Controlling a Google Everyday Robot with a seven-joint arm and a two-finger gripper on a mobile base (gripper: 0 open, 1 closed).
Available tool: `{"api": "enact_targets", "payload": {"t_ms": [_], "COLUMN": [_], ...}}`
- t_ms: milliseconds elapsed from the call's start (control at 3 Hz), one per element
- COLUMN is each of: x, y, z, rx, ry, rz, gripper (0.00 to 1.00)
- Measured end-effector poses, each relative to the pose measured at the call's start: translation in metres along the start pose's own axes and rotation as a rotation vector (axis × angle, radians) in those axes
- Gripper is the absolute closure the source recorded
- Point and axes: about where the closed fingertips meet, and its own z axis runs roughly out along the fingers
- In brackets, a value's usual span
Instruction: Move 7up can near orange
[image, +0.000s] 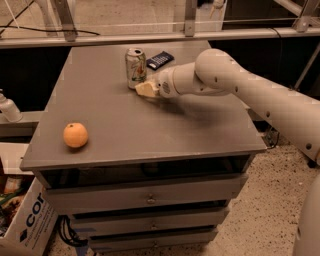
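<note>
The 7up can (135, 67), silver-white with green and red marks, stands upright at the back middle of the grey cabinet top (150, 130). My gripper (145, 89), cream-tipped on a white arm reaching in from the right, is low over the top just right of and in front of the can's base, very close to it. It holds nothing that I can see. The orange (75, 135) sits near the front left corner, far from the can.
A flat dark packet (160, 59) lies just right of the can at the back. The cabinet has drawers (150, 199) below. A cardboard box (25, 220) stands on the floor at the left. A white bottle (7, 107) is at the far left.
</note>
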Motion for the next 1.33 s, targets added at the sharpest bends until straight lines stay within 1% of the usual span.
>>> {"api": "enact_targets", "payload": {"t_ms": [333, 667, 1333], "x": [-0.0002, 0.0005, 0.0006], "y": [-0.0001, -0.0021, -0.0022], "z": [-0.0002, -0.0021, -0.0023], "rx": [0.000, 0.006, 0.006], "ry": [0.000, -0.002, -0.003], "rz": [0.000, 0.003, 0.003], "gripper": [1.00, 0.82, 0.36]}}
